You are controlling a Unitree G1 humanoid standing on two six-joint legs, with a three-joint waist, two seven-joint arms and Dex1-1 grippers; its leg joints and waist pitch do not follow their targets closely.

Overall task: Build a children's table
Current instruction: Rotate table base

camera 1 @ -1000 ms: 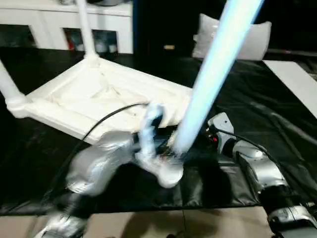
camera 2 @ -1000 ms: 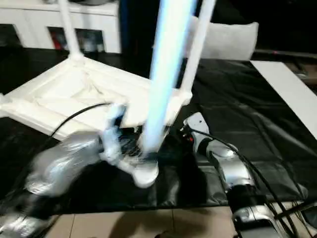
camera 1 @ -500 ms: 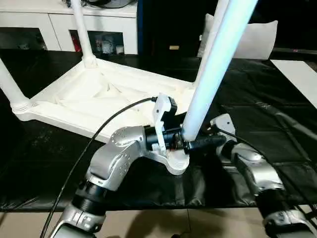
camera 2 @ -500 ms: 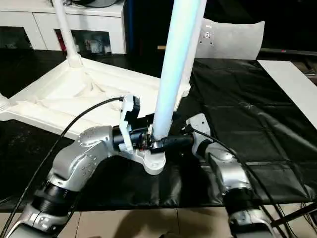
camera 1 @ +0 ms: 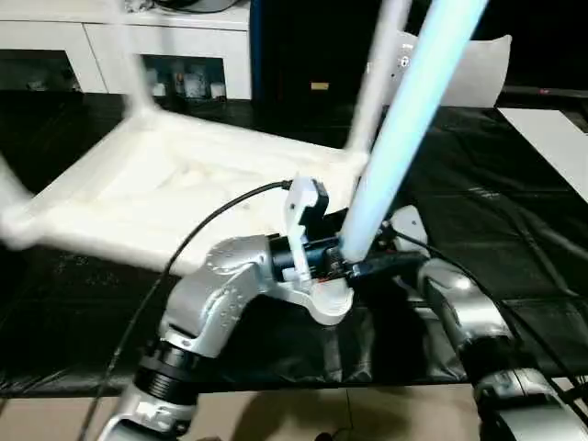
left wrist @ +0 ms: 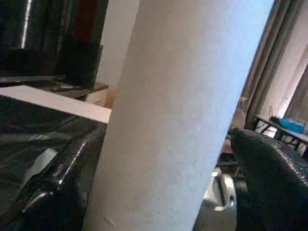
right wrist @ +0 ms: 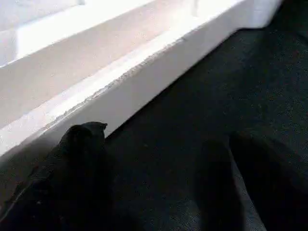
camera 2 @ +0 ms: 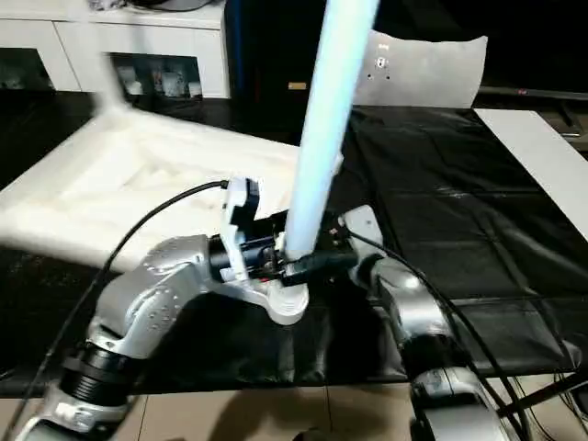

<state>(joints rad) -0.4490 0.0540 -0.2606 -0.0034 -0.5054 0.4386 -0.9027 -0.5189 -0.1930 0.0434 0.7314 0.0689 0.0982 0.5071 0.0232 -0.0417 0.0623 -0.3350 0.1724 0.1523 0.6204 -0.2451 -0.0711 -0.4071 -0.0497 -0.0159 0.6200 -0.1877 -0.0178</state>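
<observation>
The white tabletop (camera 1: 175,188) lies upside down on the black mat, with upright legs in its corner sockets, one of them at the far right corner (camera 1: 377,64). A white table leg (camera 1: 400,129) slants up from the tabletop's near right corner socket, its flared end (camera 1: 326,301) low down. My left gripper (camera 1: 338,265) is shut on this leg well above the flare; its black fingers (left wrist: 53,183) press both sides of the tube. My right gripper (camera 1: 369,267) stands open beside the leg's base with nothing between its fingers (right wrist: 82,149), facing the tabletop's rim (right wrist: 120,82).
A white glass-door cabinet (camera 1: 175,46) runs along the back. A white cushion (camera 1: 478,64) sits at the back right and a white board (camera 1: 551,138) at the right. The black mat (camera 1: 496,220) ends at tiled floor (camera 1: 303,413) in front. A black cable (camera 1: 207,225) arcs over my left arm.
The tabletop is moving and now looks smeared. My left arm still holds the leg and is moving slightly with it. The right gripper stays beside it.
</observation>
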